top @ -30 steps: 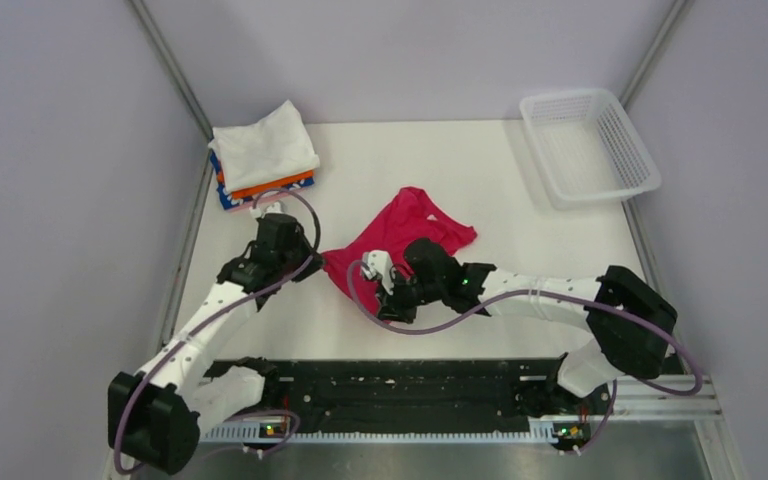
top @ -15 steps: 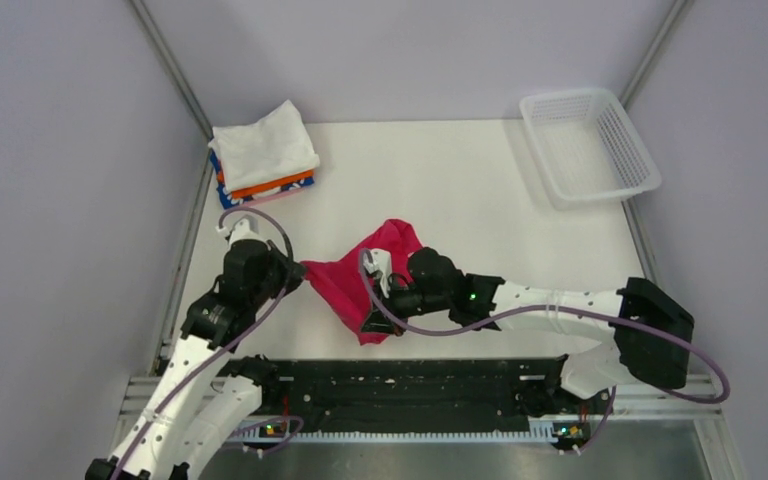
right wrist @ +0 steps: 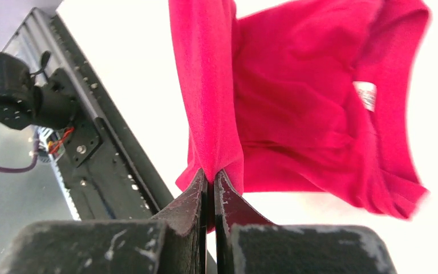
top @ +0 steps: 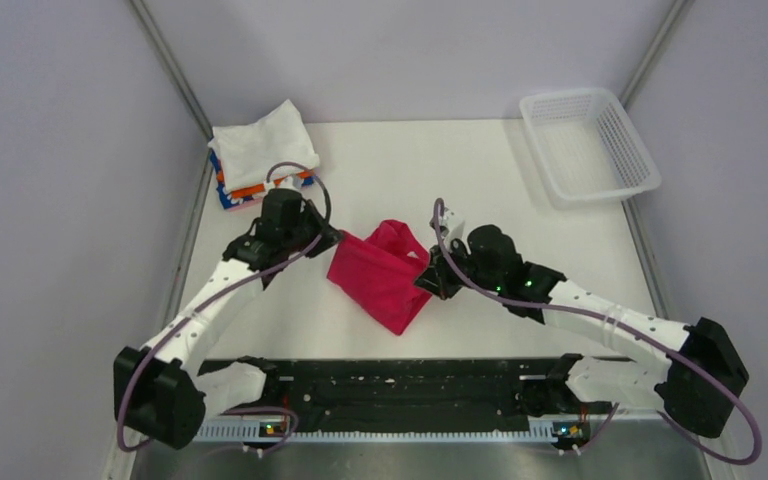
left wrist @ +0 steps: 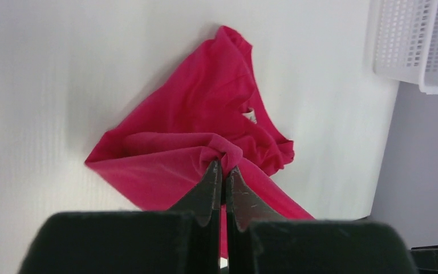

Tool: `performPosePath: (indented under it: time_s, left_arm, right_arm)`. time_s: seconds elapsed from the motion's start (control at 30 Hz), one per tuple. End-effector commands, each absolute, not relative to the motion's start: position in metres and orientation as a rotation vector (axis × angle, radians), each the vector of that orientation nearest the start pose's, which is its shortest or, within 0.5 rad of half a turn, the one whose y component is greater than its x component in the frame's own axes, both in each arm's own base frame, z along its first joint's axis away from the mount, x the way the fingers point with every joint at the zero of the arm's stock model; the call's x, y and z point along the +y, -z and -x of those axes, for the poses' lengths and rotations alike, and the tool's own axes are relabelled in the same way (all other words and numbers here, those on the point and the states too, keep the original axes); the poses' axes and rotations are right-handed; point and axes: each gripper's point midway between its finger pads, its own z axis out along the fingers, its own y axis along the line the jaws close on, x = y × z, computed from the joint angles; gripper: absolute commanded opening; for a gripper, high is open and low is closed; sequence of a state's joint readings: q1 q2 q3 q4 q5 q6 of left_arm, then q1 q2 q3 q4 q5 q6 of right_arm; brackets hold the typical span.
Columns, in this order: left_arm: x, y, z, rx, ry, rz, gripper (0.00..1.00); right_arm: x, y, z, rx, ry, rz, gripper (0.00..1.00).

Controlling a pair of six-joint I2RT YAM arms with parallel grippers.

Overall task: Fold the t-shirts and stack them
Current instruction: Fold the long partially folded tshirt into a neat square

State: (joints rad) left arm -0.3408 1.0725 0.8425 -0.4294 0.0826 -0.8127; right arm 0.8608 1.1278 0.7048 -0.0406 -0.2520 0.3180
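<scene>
spreading looks like the step in hand: the crimson t-shirt (top: 382,285) sags bunched over the middle of the desk (top: 480,180), the left end effector (top: 332,241) pinching one edge and the right end effector (top: 426,276) pinching the opposite one. next, i judge, they must draw apart and lay it flat. the folded stack (top: 260,155) sits at the far left corner.

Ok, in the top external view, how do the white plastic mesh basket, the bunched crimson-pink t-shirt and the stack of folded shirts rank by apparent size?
1. white plastic mesh basket: largest.
2 and 3, unranked: stack of folded t-shirts, white on top, and crimson-pink cloth t-shirt. They cover about the same area, and the crimson one is bunched.
</scene>
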Motion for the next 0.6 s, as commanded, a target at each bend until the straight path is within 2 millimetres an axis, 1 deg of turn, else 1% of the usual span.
performPosePath:
  time_s: [0.0,0.03,0.07,0.1,0.13,0.23,0.27,0.37,0.53,0.57]
  left_arm:
    - [-0.173,-0.212,-0.342,2.139,0.778,0.413,0.0]
    - [-0.177,-0.21,-0.35,2.149,0.768,0.409,0.0]
    - [-0.18,-0.202,-0.359,2.174,0.754,0.408,0.0]
    - [-0.182,-0.205,-0.365,2.169,0.753,0.399,0.0]
    - [-0.187,-0.197,-0.373,2.19,0.744,0.397,0.0]
    - [-0.197,-0.184,-0.394,2.232,0.739,0.39,0.0]
    - [-0.201,-0.182,-0.399,2.244,0.748,0.379,0.0]
    - [-0.212,-0.166,-0.414,2.292,0.753,0.363,0.0]
    - [-0.225,-0.145,-0.438,2.349,0.753,0.336,0.0]
    - [-0.226,-0.14,-0.442,2.362,0.743,0.335,0.0]
  right_arm:
    - [0.269,-0.159,-0.206,2.099,-0.892,0.611,0.0]
    - [0.263,-0.158,-0.213,2.108,-0.877,0.58,0.0]
    - [0.257,-0.156,-0.219,2.116,-0.864,0.557,0.0]
    - [0.252,-0.154,-0.225,2.126,-0.848,0.532,0.0]
    - [0.248,-0.153,-0.232,2.131,-0.833,0.511,0.0]
    - [0.239,-0.146,-0.248,2.16,-0.784,0.463,0.0]
    - [0.237,-0.142,-0.252,2.175,-0.781,0.452,0.0]
    - [0.231,-0.13,-0.264,2.226,-0.761,0.402,0.0]
    - [0.218,-0.11,-0.286,2.278,-0.664,0.306,0.0]
    - [0.216,-0.106,-0.292,2.28,-0.644,0.287,0.05]
